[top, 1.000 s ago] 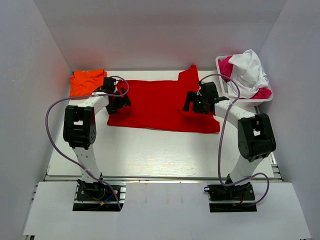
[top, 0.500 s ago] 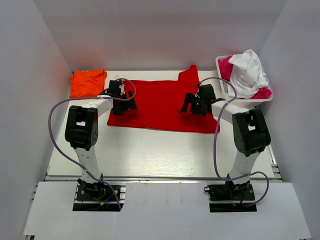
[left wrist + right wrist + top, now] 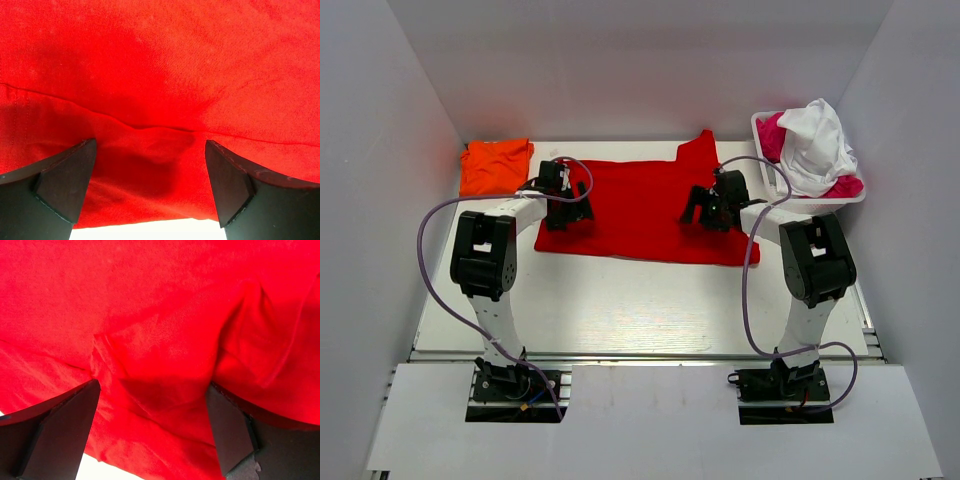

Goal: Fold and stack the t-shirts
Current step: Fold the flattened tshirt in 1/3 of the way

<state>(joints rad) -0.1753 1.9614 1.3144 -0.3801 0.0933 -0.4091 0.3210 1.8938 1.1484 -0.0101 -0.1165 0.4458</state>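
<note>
Red t-shirt (image 3: 640,215): bright red, soft cloth, short-sleeved; it lies spread flat on the white table (image 3: 620,300), toward the far side, with one sleeve poking at the far wall.
Long axis: runs left to right, so each arm has its own end and neither needs to reach across.
Left gripper (image 3: 566,205): over the shirt's left end. Its jaws are wide apart and straddle a shallow crease directly beneath, with the cloth's edge just beside the fingers (image 3: 60,180).
Right gripper (image 3: 710,205): over the right part, near the sleeve. Its jaws are also apart, with a rumpled ridge between them.
Contact: cannot tell whether either pair touches the cloth.
Orange t-shirt (image 3: 495,165): soft cloth bundle in the far left corner, apart from the red shirt.
White basket (image 3: 840,198): far right, holding white and pink cloth.
Step, judged: a two-ended pinch for a fold; closing straight down should catch each ridge.
</note>
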